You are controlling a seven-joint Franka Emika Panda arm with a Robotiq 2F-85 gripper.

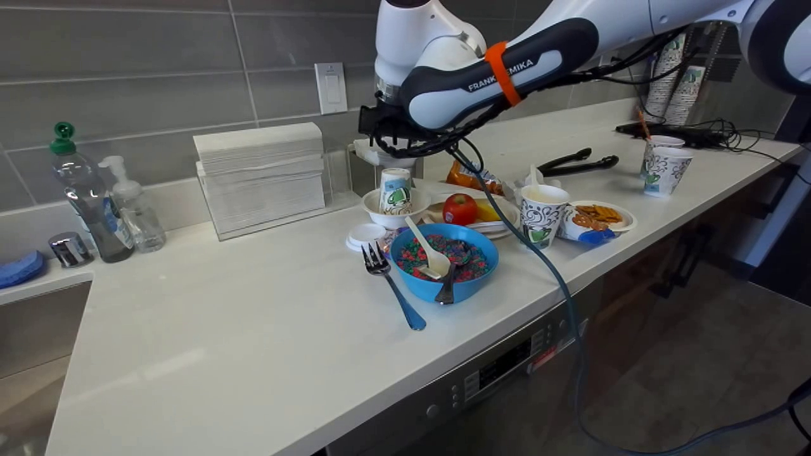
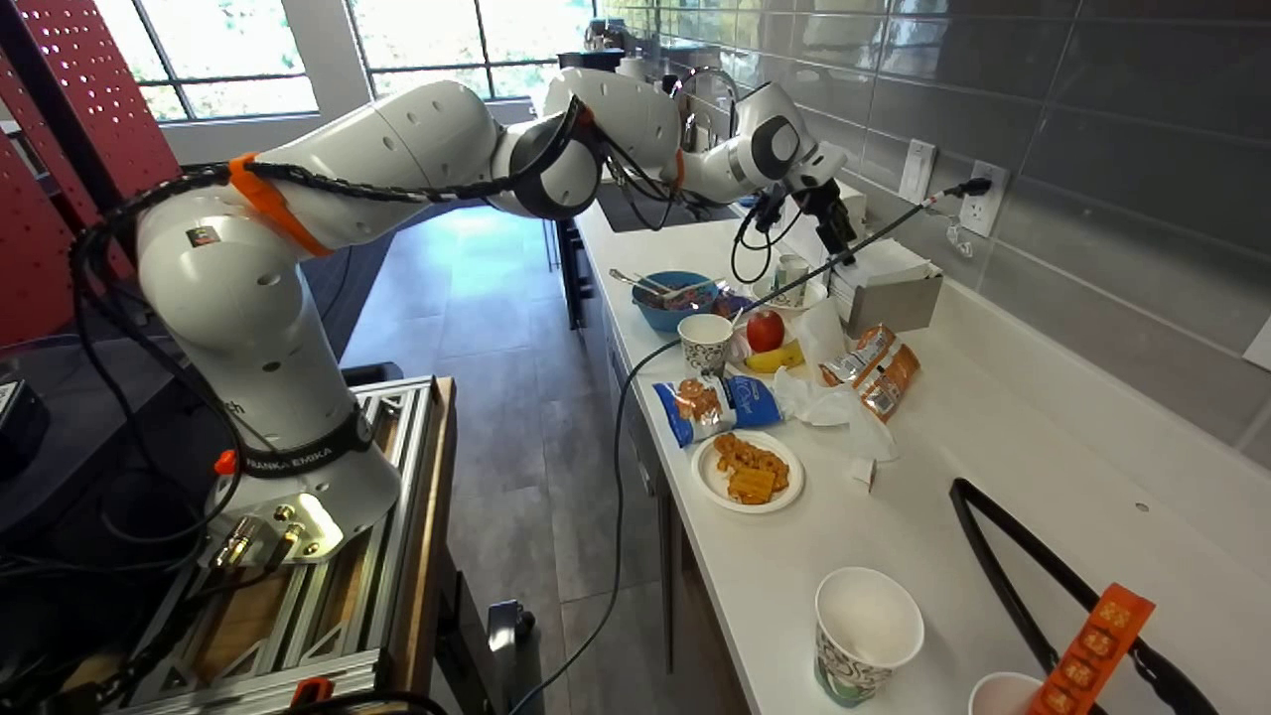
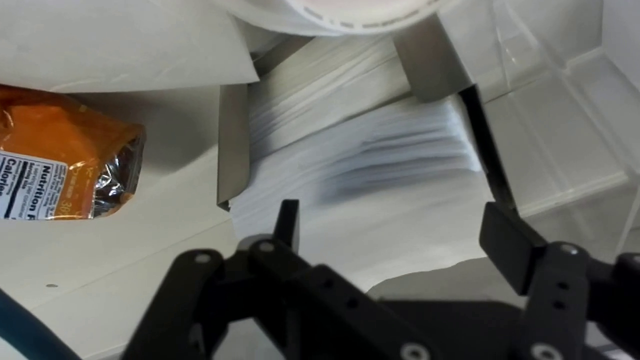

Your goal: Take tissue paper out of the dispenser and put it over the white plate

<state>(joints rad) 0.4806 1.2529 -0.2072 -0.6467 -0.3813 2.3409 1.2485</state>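
The dispenser is a grey metal box [image 2: 894,306] by the wall, stacked with white tissue paper [image 2: 879,260]. In the wrist view its grey edge [image 3: 233,150] frames the folded tissue paper [image 3: 360,205], whose front sheet hangs loose over the near side. My gripper [image 3: 395,235] is open and empty, its fingers spread across the tissue; contact cannot be told. In an exterior view the gripper [image 2: 842,243] is just above the box. In an exterior view the gripper [image 1: 394,136] partly hides the dispenser [image 1: 364,177]. A white plate [image 2: 703,489] holds orange food nearer the counter's front edge.
A printed cup [image 1: 395,193] stands upside down in a white bowl [image 1: 380,218] close to the dispenser. A see-through holder [image 1: 336,164] of paper towels is alongside. A blue bowl [image 1: 415,288], apple [image 2: 765,331] and orange bag [image 2: 889,382] lie near. A cable [image 2: 894,226] passes close to the gripper.
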